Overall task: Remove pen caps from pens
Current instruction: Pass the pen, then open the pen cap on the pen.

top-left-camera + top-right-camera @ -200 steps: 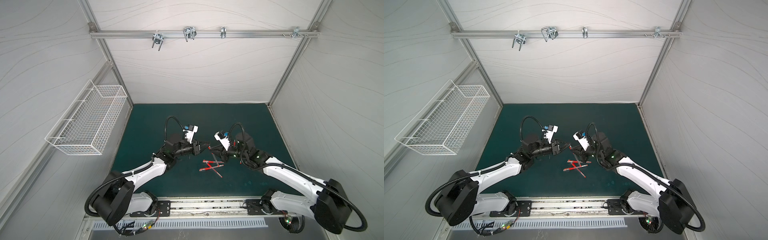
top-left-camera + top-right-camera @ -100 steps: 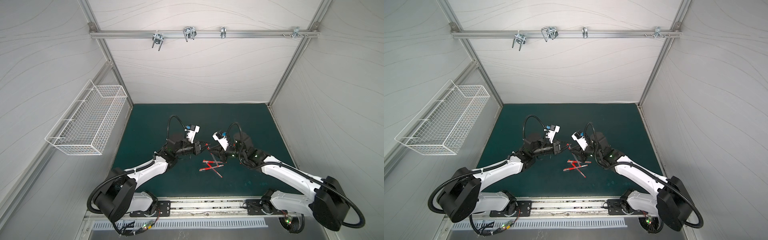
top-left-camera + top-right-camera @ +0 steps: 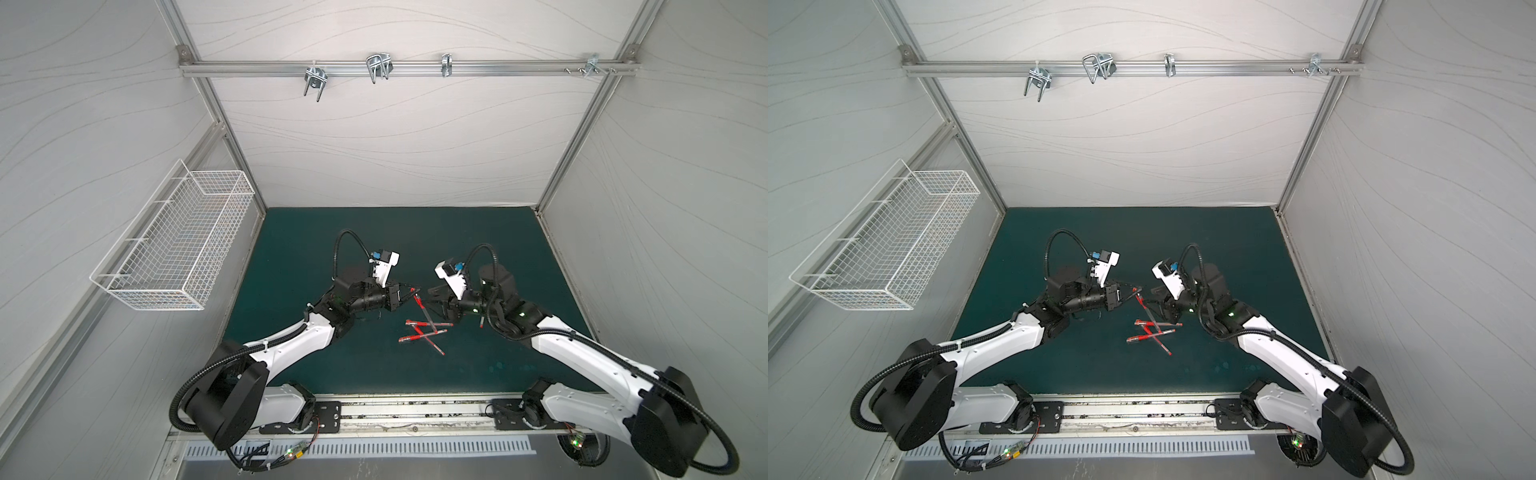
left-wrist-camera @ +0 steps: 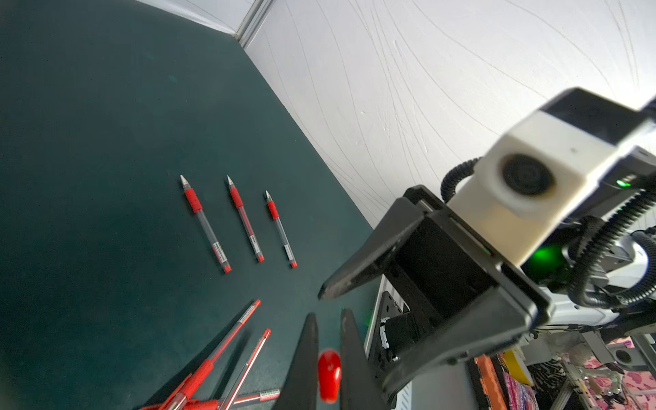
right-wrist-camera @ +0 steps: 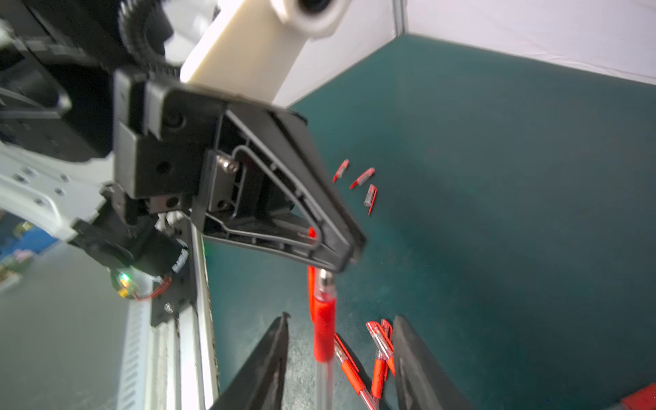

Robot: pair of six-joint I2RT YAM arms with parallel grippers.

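My left gripper (image 4: 329,316) is shut on the pen cap (image 4: 329,376) of one pen (image 5: 323,333), which hangs slanting from it above the mat in both top views (image 3: 422,309) (image 3: 1145,309). That pen's barrel passes between the fingers of my open right gripper (image 5: 341,317), touching neither. The left gripper (image 3: 409,294) and right gripper (image 3: 431,298) face each other closely. Several capped pens (image 3: 424,334) (image 4: 227,340) lie crossed in a pile just below. Three uncapped pens (image 4: 245,220) lie side by side. Three loose pen caps (image 5: 362,176) lie together on the mat.
The dark green mat (image 3: 374,241) is bounded by white walls on three sides. A metal rail (image 3: 415,411) with the arm bases runs along the front edge. A white wire basket (image 3: 178,245) hangs on the left wall, above the mat.
My right gripper has opened and let go of the pen's barrel. My left gripper has closed on the cap end. Both arms stay close together over the pile.
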